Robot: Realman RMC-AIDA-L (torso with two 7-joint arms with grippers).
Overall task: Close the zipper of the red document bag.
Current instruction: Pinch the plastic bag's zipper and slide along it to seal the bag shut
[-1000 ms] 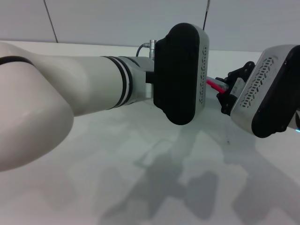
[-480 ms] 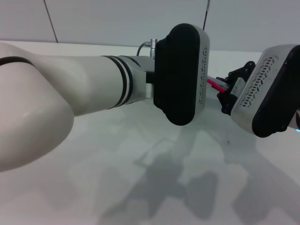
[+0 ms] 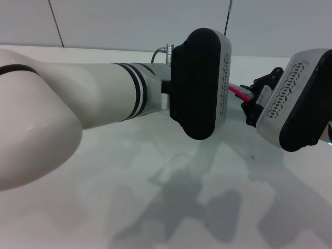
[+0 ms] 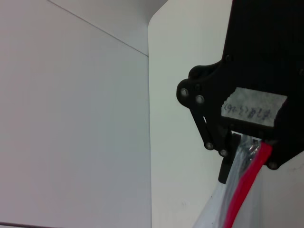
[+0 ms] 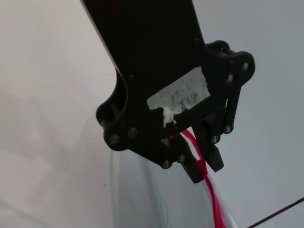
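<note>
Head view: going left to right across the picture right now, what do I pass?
White left forearm → black left wrist housing → short red stretch of the zipper → black linkage of the right gripper → grey right wrist housing.

SITE: lab-style test bench | EVIDENCE: bare white tabletop (image 3: 155, 207); plain grey panelled wall (image 3: 129, 23)

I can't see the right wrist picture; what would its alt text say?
A black gripper is clamped on the zipper, a thin red strip along the edge of the translucent document bag, which hangs below it over a white table.
</note>
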